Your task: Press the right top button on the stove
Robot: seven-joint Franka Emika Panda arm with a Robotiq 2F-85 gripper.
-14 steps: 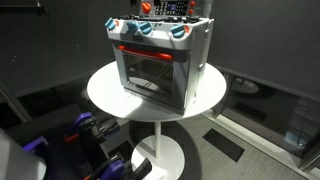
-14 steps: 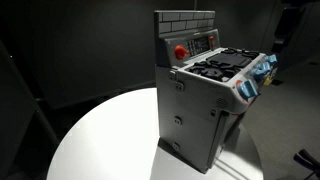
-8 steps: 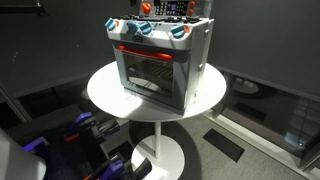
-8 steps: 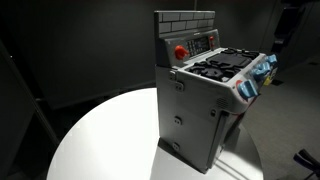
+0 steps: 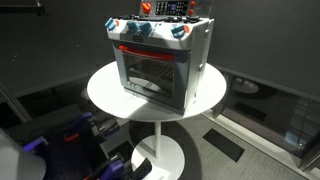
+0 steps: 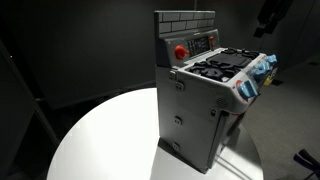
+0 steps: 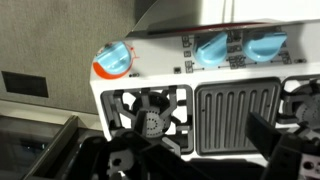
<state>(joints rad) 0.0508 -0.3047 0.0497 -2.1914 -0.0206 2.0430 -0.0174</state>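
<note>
The grey toy stove (image 5: pixel 160 65) stands on a round white table (image 5: pixel 105 95), glass door and red bar handle in front. It also shows in an exterior view (image 6: pixel 205 105), with a brick-pattern back panel and a red button (image 6: pixel 181 51). The wrist view looks down on its top: a round burner (image 7: pixel 150 110), a ribbed griddle plate (image 7: pixel 235 115), and behind them a red-and-blue knob (image 7: pixel 113 60) and two blue knobs (image 7: pixel 212 47). My gripper (image 7: pixel 195 152) is open and empty above the cooktop, touching nothing. A dark part of the arm (image 6: pixel 272 14) shows at the upper right.
The table rests on a white pedestal foot (image 5: pixel 160 155). The surroundings are dark, with a dark floor and glass panels (image 5: pixel 275 110) behind. The table's white surface (image 6: pixel 100 140) extends beside the stove.
The dark arm at the upper right of an exterior view has moved up and slightly left. The stove has not moved.
</note>
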